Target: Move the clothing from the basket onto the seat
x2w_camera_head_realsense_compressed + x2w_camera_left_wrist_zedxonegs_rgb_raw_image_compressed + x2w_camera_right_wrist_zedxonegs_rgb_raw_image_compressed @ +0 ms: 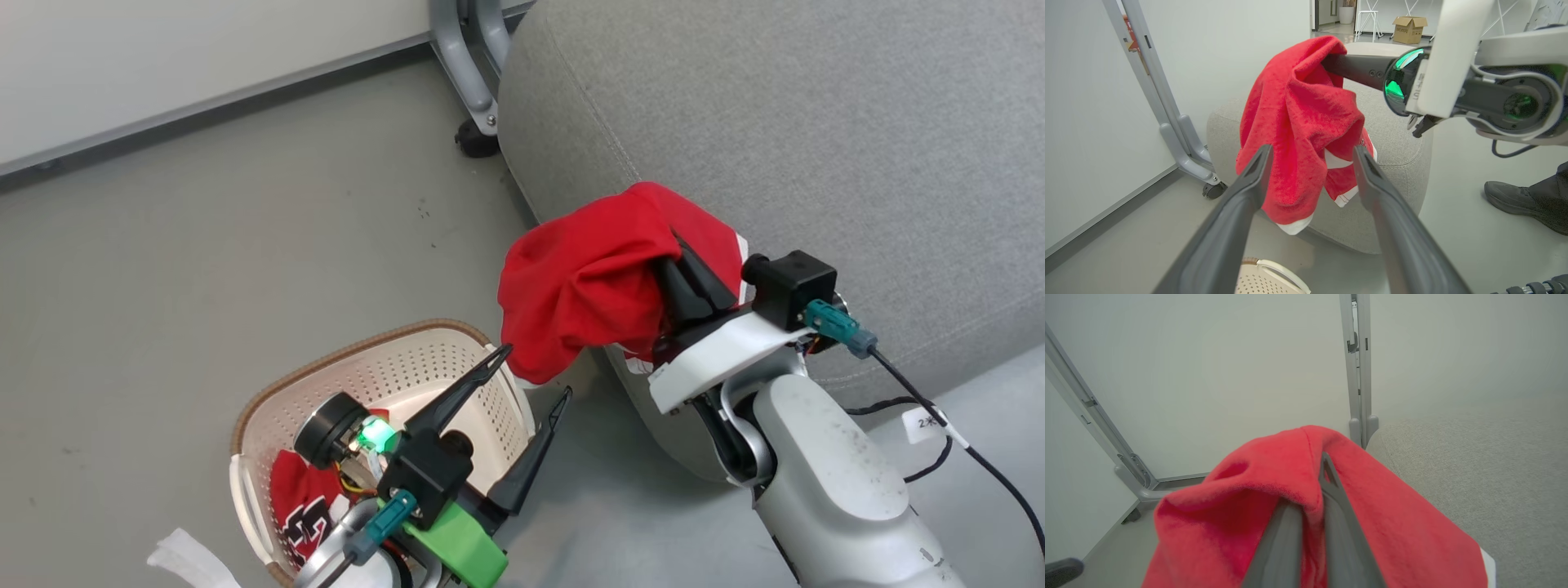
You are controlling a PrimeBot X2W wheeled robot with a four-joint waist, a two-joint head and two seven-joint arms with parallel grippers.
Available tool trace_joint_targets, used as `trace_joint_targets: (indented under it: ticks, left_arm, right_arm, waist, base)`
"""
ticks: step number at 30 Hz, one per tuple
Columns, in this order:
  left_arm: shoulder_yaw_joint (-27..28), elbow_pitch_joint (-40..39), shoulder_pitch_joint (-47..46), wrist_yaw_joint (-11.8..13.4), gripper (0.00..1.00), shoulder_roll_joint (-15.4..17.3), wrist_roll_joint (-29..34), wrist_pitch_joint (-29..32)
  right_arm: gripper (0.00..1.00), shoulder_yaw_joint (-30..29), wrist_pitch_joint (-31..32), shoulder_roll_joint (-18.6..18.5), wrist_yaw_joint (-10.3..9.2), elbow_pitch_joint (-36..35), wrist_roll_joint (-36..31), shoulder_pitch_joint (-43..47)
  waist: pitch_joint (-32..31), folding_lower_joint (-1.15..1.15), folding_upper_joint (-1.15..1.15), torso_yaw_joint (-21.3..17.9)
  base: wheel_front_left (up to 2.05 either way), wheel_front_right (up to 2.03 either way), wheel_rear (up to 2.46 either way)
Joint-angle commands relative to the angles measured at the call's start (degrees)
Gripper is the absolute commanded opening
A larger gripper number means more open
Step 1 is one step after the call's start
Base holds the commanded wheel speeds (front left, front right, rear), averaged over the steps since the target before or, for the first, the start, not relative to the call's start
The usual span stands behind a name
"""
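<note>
The right claw (682, 263) is pinched tight on a red garment (588, 278), which hangs bunched from its fingers at the rounded corner of the seat (816, 122) (white trim shows along the lower hem). The left claw (537, 369) is spread wide with nothing in it, above the basket (359, 343), where a second red piece (298, 498) with black-and-white numerals lies at the bottom. The basket stands on the floor (204, 245), smooth grey with a few dark specks, near the seat's woven grey upholstery. A pale wall (163, 57) meets the floor along a grey skirting, and a grey metal stand (469, 73) on a black caster is just beside the seat. A person's dark shoe (1515, 200) rests on the floor; a cardboard box (1408, 28) sits far back.
</note>
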Motion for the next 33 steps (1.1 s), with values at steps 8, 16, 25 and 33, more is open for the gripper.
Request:
trace_joint_targets:
  ticks: [8,16,25,33]
  left_arm:
    - [-1.1,-2.1,-5.1,-0.8,1.00,2.1,1.9,1.8]
    - [-2.1,-4.7,-10.6,-1.3,1.00,3.4,3.0,2.6]
    - [-3.8,-6.3,-16.2,-1.6,1.00,4.3,3.8,2.4]
    - [-4.7,-6.0,-18.2,-1.7,1.00,4.6,3.7,1.9]
  right_arm:
    - [0.00,-10.1,-0.2,0.0,0.00,0.9,-2.2,-4.4]
    - [0.00,-22.7,-0.2,-3.7,0.00,2.2,-5.4,-13.7]
    - [0.00,-33.4,-0.2,-10.8,0.00,8.4,-8.3,-25.1]
    - [1.00,-42.3,-0.2,-10.3,0.00,16.8,-13.0,-27.0]
  waist:
    - [9.9,0.00,0.00,-4.0]
    - [17.2,0.00,0.00,-0.7]
    - [24.3,0.00,0.00,3.9]
    - [27.6,0.00,0.00,5.1]
  base:
    - [0.00,0.00,0.00]
    - [0.00,0.00,0.00]
    - [0.00,0.00,0.00]
    - [0.00,0.00,0.00]
